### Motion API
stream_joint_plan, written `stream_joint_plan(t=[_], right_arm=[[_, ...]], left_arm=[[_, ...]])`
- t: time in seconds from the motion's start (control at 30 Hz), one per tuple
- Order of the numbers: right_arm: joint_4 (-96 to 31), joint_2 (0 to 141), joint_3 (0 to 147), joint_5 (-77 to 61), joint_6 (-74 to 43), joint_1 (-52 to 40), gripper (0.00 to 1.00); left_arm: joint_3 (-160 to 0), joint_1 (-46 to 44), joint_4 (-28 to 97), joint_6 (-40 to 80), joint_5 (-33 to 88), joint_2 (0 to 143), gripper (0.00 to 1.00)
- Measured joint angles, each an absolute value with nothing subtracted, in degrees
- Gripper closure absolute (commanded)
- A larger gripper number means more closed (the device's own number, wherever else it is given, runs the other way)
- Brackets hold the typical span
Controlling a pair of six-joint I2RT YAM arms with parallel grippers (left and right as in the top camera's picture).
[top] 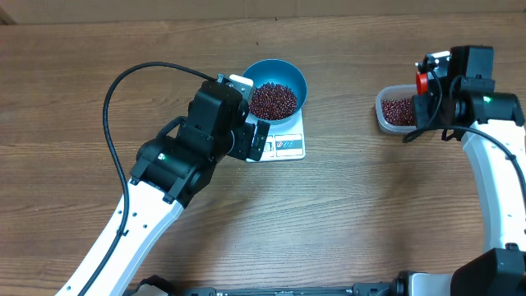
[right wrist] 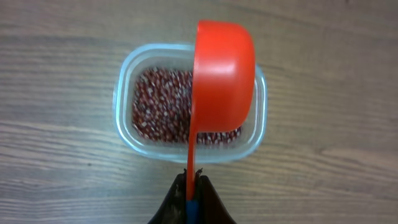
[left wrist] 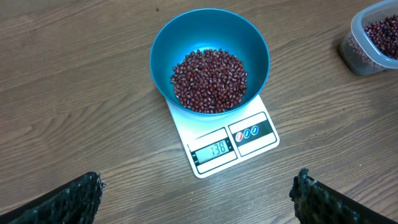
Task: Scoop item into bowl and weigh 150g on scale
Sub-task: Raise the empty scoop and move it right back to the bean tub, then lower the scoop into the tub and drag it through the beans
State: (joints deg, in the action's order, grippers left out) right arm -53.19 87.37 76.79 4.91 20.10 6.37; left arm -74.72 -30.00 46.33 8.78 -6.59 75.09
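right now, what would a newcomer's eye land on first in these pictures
First, the round bright blue plastic bowl mid-table, heaped with small dark red-brown beans, sitting on the flat white rectangular scale whose display reads 138. Next, the bright red plastic scoop clamped in the right end effector, over the clear plastic tub of beans at the right.

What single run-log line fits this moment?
left gripper open | right gripper shut on scoop above tub | beans in bowl on scale | display 138

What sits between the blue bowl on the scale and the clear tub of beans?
Nothing: only bare wooden table between the bowl and the tub, clearest in the overhead view.
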Motion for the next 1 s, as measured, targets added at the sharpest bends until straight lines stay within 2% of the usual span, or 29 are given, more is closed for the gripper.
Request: stream_joint_plan(t=[0.57,1.0], right_arm=[[-49.39,90.83,68.23,4.86,19.90,6.66,0.96],[-43.81,90.96,63.99,3.81,19.92,11.94,0.96]], left_arm=[[-74.72,-30.00,46.30,8.78,-6.59,75.09,0.00],[-74.72,-30.00,46.33,8.78,-6.59,75.09,0.00]])
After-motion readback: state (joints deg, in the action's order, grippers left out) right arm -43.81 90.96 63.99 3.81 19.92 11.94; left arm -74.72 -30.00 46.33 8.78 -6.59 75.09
